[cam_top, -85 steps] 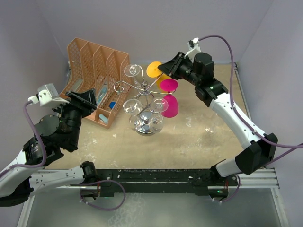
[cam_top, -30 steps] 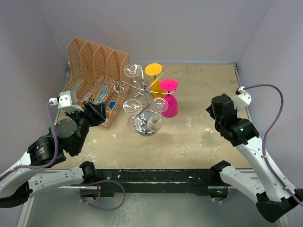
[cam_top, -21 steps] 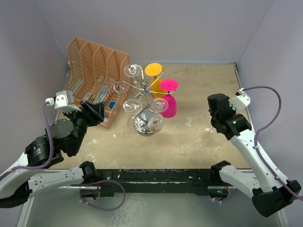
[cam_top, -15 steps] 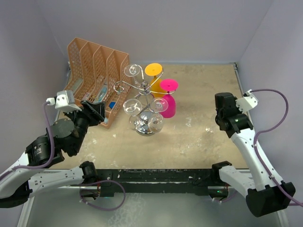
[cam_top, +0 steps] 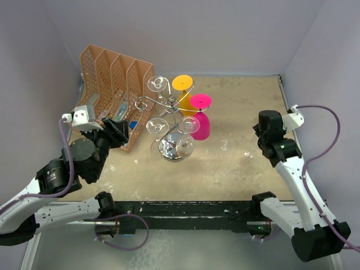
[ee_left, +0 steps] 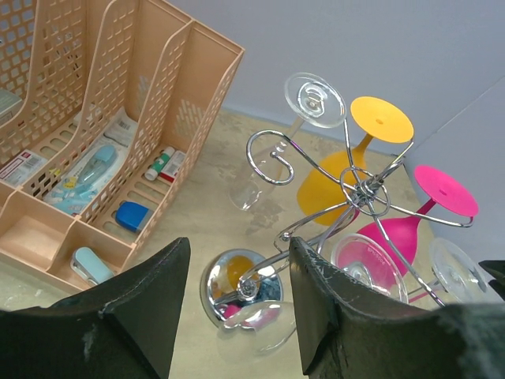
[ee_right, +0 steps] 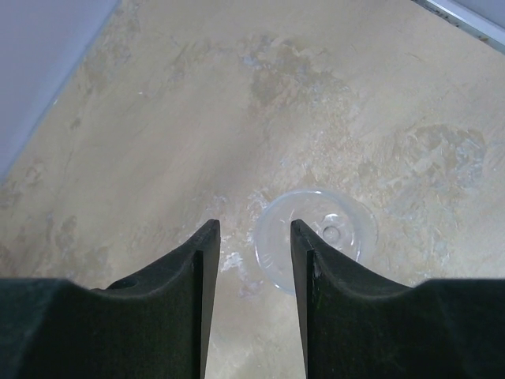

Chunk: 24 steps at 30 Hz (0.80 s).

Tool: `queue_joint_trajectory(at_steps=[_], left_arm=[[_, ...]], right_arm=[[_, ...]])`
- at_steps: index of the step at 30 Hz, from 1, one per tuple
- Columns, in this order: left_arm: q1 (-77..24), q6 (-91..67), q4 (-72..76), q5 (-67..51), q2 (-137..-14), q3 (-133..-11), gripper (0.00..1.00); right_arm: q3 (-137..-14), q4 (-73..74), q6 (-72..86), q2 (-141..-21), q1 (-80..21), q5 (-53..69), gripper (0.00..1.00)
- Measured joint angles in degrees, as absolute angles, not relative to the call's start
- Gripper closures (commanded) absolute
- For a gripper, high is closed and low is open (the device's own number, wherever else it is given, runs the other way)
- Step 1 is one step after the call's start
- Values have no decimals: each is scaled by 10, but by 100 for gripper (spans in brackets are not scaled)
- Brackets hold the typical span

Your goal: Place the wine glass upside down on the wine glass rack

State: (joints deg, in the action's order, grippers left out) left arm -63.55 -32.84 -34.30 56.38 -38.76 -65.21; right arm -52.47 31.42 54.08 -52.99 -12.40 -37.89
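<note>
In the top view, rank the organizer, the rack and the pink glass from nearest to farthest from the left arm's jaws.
1. Organizer, at the left.
2. Rack, in the middle.
3. Pink glass, on the rack's right side.

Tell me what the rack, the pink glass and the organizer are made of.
Rack: chromed metal wire, mirror-bright with reflections.
Pink glass: evenly coloured, glossy, probably plastic, though coloured glass is possible.
Organizer: matte orange plastic, moulded with a grid of holes.
</note>
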Motion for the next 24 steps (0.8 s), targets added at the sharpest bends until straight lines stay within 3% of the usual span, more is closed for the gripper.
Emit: queue_joint_trajectory(at_steps=[10,15,20,24], left_arm=[[-635,-328,-339,564,-379,-652,50],[-635,-328,-340,563,-378,-654,49],[-635,-328,-340,560,-377,-658,50],[-635,-328,-339,555,-377,-665,50]], right_arm=[[-480,288,538,-535,-124,-362,55],[-471,271,538,-550,-124,-351,62],[-471,264,537,-552,-124,-350,79],[-471,263,534,-551,-124,-349,100]])
